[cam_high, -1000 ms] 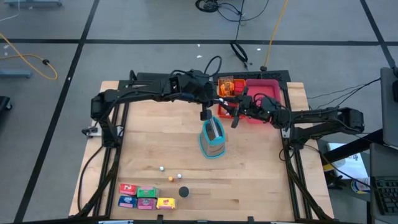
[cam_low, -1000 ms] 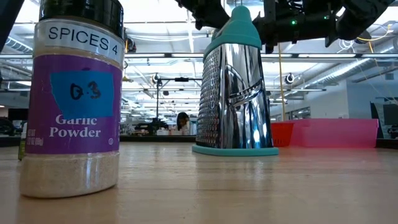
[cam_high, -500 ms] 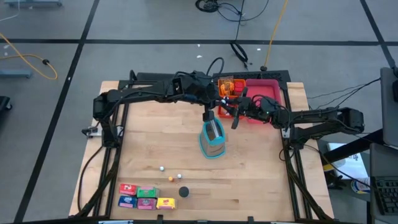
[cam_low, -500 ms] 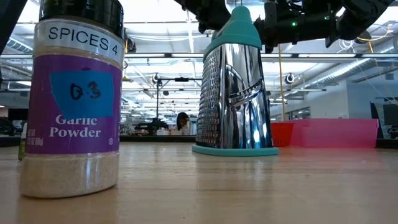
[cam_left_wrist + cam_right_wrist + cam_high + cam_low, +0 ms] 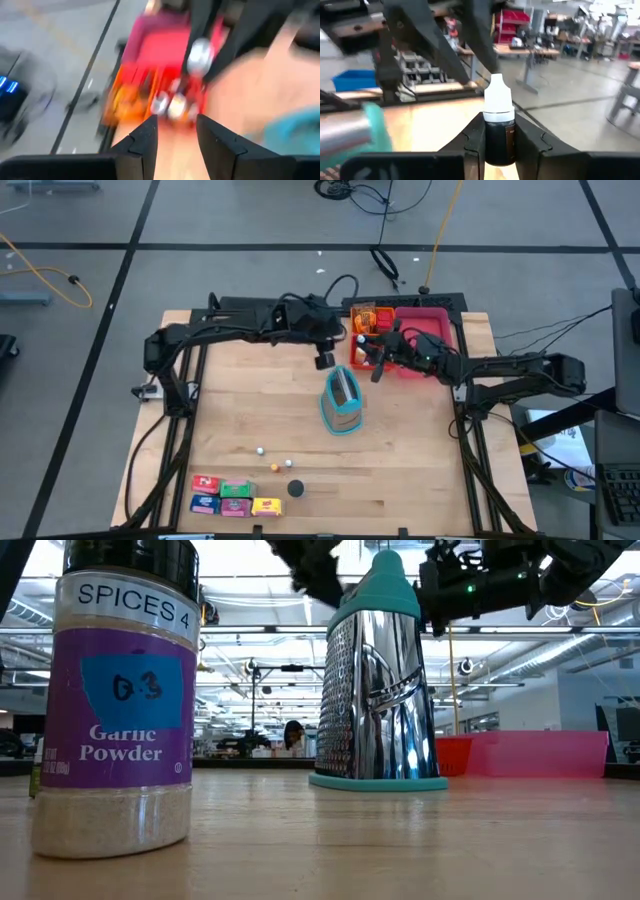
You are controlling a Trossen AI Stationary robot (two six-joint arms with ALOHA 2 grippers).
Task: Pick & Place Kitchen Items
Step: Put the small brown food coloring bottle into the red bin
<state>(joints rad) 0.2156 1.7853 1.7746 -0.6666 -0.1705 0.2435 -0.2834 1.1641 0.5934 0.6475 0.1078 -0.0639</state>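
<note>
**A:** so what's the right gripper [image 5: 497,137] doing? looks like its fingers are clamped on a small dark bottle [image 5: 498,131] with a white dropper cap, held upright.

**B:** yep, gripping it. From above, that gripper [image 5: 377,366] sits just behind the grater [image 5: 341,402], at the near edge of the orange tray [image 5: 357,315] and pink tray [image 5: 437,316]. My guess is it's mid-carry, either just lifted out of the trays or about to go in, can't tell which.

**A:** and the left gripper [image 5: 175,137]?

**B:** fingers apart, nothing between them. It's hovering behind the grater too, a bit to its left [image 5: 323,359], looking at the trays. Pretty blurry view though.

**A:** rest of the stuff?

**B:** the coloured boxes [image 5: 235,497], a black piece [image 5: 295,489] and some tiny bits [image 5: 275,465] are all well in front of the grater, near the table's front edge. The garlic powder jar [image 5: 125,700] is there as well.

**A:** next move?

**B:** probably place the bottle gently and upright, staying clear of the grater and the other arm. It's crowded back there.
</note>
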